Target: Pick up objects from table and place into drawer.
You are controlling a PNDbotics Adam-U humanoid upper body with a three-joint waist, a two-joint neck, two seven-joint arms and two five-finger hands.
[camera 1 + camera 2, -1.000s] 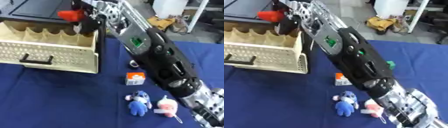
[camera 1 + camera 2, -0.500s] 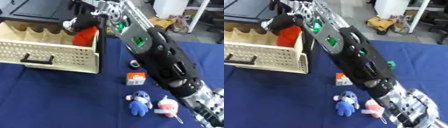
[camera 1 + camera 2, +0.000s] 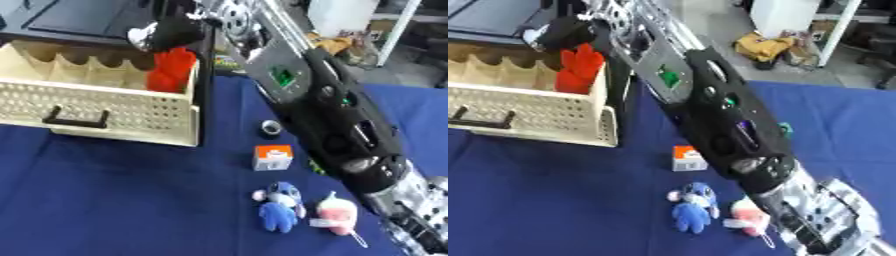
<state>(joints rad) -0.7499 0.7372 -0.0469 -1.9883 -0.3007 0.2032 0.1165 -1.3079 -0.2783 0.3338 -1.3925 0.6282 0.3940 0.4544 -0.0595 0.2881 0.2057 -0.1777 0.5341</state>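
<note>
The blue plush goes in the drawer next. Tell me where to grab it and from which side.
Take the blue plush toy across its body, below the rounded head, coming straight down from above. It lies flat on the blue cloth, so its sides are exposed. The pink plush lies close on its right, so set the fingers front-and-back rather than left-and-right.

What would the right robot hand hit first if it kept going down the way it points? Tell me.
Likely the red soft object resting in the cream perforated plastic drawer, then the drawer's inside; depth is unclear.
</note>
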